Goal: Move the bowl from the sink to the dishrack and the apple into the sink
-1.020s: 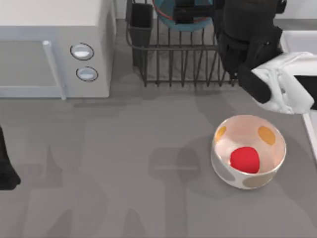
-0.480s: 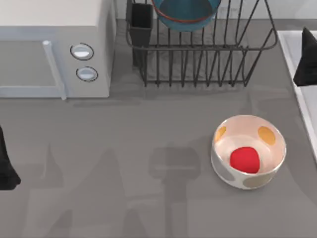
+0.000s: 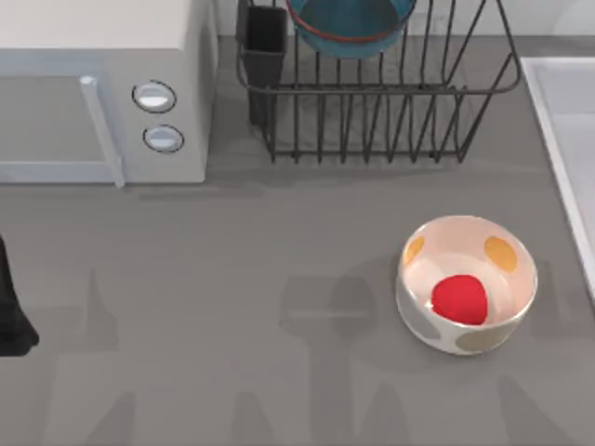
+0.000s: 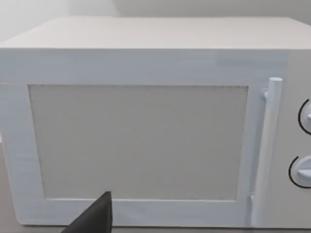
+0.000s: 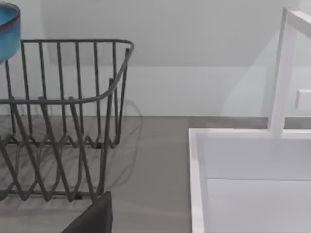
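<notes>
On the bench, far side: the dishrack (image 3: 381,102) is seen with the bowl (image 3: 351,26) already set inside it, so that half of the task is judged done.
Bowl placement: the bowl is held among the upright wires near the black utensil cup (image 3: 265,42), its reddish rim visible.
Apple: the apple (image 3: 459,299) is found lying inside the spotted bowl (image 3: 467,283), toward the right near part of the bench.
Sink: the sink (image 3: 567,121) is placed at the right edge, just beside the dishrack; its basin is also seen in the right wrist view (image 5: 252,184).
Microwave: the microwave (image 3: 102,93) is set at the far left and faced closely by the left wrist camera.
Left arm: a dark part of it is seen at the left edge of the bench, parked; whether its gripper is spread or pressed together cannot be told.
Right gripper: a dark fingertip is seen low in its wrist view; its spread cannot be told.
Step in hand: the apple is judged to be next.
Doing it well: the apple should be approached from straight above, the fingers kept clear of the spotted bowl's wall, then lifted well over the rim before being carried right to the sink.
</notes>
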